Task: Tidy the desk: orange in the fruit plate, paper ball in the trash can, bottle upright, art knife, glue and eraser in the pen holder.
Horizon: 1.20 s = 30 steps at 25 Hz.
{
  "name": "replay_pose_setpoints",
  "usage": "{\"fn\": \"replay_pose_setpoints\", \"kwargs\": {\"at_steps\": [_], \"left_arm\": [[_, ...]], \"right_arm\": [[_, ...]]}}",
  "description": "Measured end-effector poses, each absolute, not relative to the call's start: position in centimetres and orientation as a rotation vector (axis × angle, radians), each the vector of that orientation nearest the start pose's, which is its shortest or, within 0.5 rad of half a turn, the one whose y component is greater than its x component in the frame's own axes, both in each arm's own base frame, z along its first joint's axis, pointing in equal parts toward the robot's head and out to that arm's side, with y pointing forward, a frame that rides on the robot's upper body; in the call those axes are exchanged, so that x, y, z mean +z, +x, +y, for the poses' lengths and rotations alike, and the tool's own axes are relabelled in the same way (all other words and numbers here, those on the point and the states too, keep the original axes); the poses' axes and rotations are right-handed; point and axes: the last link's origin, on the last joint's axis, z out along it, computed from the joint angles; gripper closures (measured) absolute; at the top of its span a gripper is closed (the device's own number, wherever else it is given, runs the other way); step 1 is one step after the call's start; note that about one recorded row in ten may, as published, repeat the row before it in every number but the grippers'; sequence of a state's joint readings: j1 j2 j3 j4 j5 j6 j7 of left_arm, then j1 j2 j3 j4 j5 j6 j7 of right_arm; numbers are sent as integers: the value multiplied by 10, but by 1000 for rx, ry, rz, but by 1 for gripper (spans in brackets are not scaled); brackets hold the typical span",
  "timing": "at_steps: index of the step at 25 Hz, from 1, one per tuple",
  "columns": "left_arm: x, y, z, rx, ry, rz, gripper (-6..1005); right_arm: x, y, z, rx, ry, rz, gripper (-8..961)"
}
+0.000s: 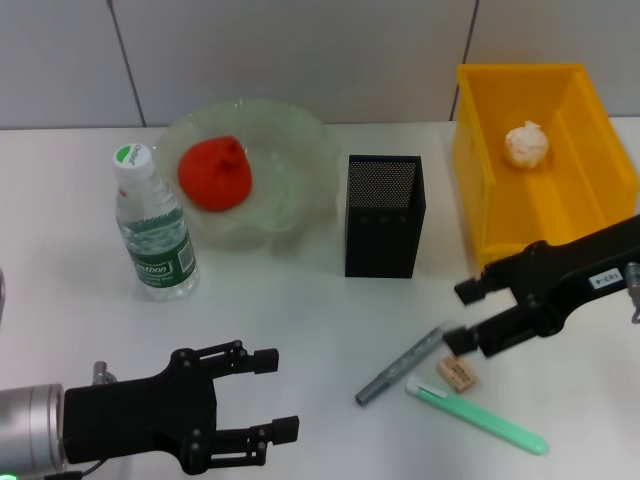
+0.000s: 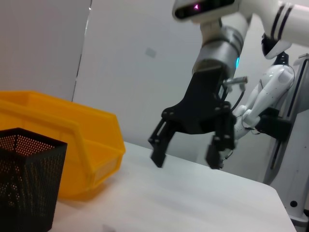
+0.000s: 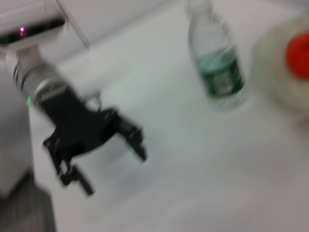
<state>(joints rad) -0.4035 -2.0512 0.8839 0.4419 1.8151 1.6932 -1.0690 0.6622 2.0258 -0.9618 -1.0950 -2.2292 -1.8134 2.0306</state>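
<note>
The right end effector [image 1: 466, 317] is hovering released, jaws spread, just above the eraser [image 1: 457, 373], with the art knife [image 1: 401, 364] and the glue [image 1: 478, 416] lying beside it on the table [image 1: 300, 320]. The pen holder [image 1: 383, 215] is standing beyond them. The left end effector [image 1: 272, 394] is resting released, well apart, near the upright bottle [image 1: 152, 226].

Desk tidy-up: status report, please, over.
Right gripper open over eraser; left gripper open, parked near front. Art knife, glue, eraser not yet in pen holder. Nothing blocking.
</note>
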Motion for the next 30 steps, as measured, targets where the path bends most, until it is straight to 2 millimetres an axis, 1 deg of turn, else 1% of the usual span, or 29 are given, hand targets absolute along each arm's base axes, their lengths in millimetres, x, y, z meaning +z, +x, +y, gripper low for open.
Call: {"fn": "replay_pose_setpoints", "kwargs": {"at_steps": [4,5,6,10,13,17,23,30], "left_arm": [[-32,-282,256,-926,-2841,-488,208],[-32,-282,256,-927,-2841,-488,208],[-32,-282,256,-928,-2841,-488,207],[-36,-281,254,-931,-2843,-461,207],[-37,-282,253,-925,-2846,-452,208],[-39,-283,252,-911,-2848,-441,211],[-41,-287,248,-902,-2842,-410,213],[-45,-290,247,-855,-2856,-397,213]], "right_arm": [[30,148,345,-242,-3094,747,136],[21,138,345,-401,-3081,745,136],[21,138,345,-401,-3081,745,136],[1,127,347,-681,-3015,703,136],[-16,123,347,-803,-2980,663,136],[-34,124,348,-880,-2954,624,137],[-54,130,349,-903,-2924,553,137],[-63,134,348,-912,-2932,536,137]]}}
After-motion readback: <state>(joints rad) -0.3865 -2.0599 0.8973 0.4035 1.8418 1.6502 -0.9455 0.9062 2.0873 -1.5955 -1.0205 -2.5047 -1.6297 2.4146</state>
